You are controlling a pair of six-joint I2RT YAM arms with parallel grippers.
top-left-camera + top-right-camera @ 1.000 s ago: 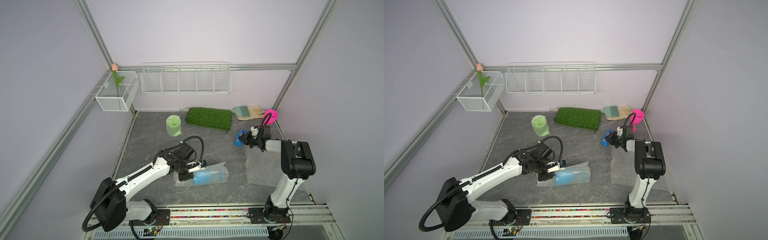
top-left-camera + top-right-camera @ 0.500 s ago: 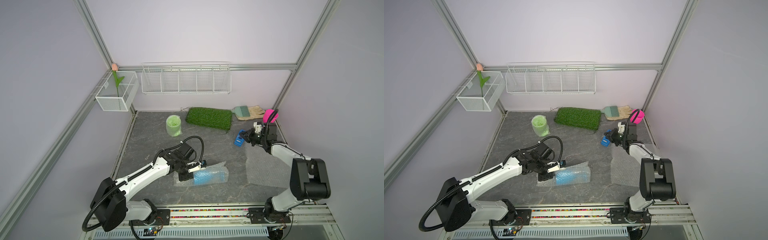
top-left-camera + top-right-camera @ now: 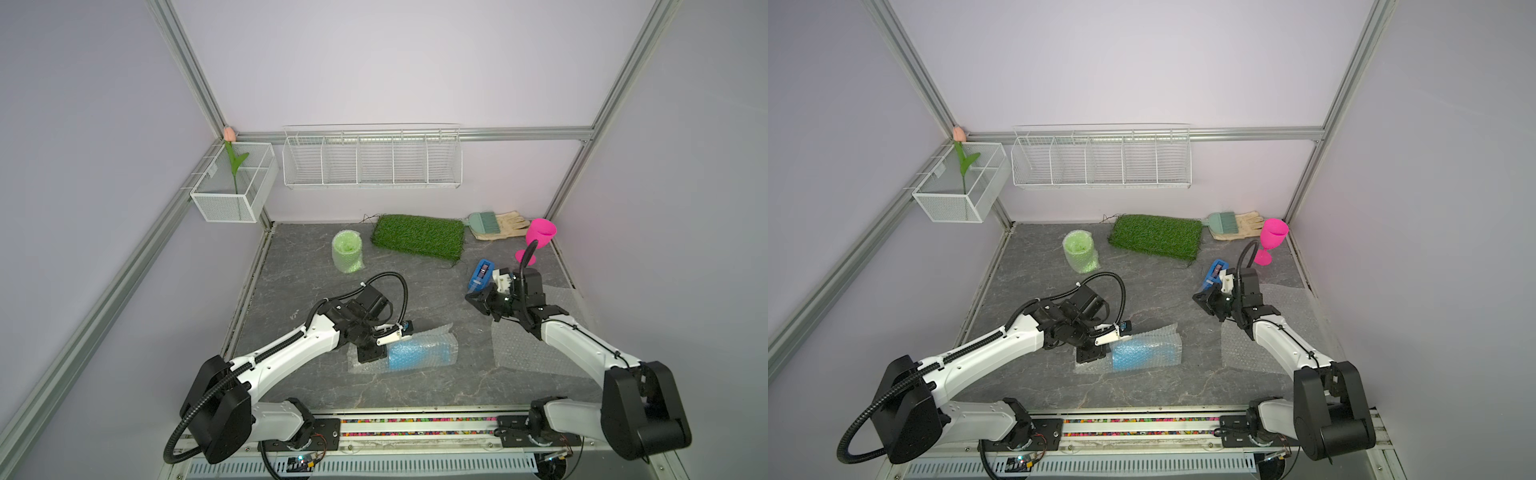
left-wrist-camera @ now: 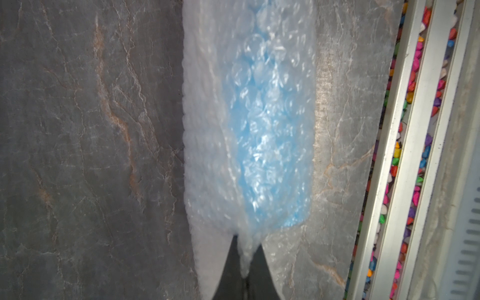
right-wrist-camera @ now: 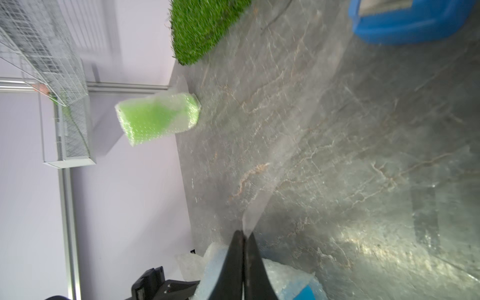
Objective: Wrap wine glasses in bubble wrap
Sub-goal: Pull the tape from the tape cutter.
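A sky-blue wine glass (image 3: 419,353) (image 3: 1144,353) (image 4: 267,142) lies on its side, rolled in bubble wrap. My left gripper (image 3: 384,353) (image 4: 244,239) is shut on the gathered wrap at one end. A lime-green wine glass (image 3: 347,251) (image 5: 155,118) stands wrapped at the back. The hot-pink wine glass (image 3: 538,237) (image 3: 1271,239) stands bare at the back right. My right gripper (image 3: 473,300) (image 5: 244,233) is shut on a clear tape strip (image 5: 275,166) running to the blue tape dispenser (image 3: 481,274) (image 5: 405,23). A flat bubble wrap sheet (image 3: 515,349) lies under the right arm.
A green grass mat (image 3: 417,237) lies at the back, with a brush and glove (image 3: 494,224) beside it. Wire baskets (image 3: 372,158) and a mesh box with a tulip (image 3: 232,183) hang on the walls. A rail with coloured pebbles (image 3: 415,424) borders the front.
My right gripper has drawn away from the tape dispenser toward the front and left, and its elbow has swung down and forward. The left arm and the blue bundle have stayed put.
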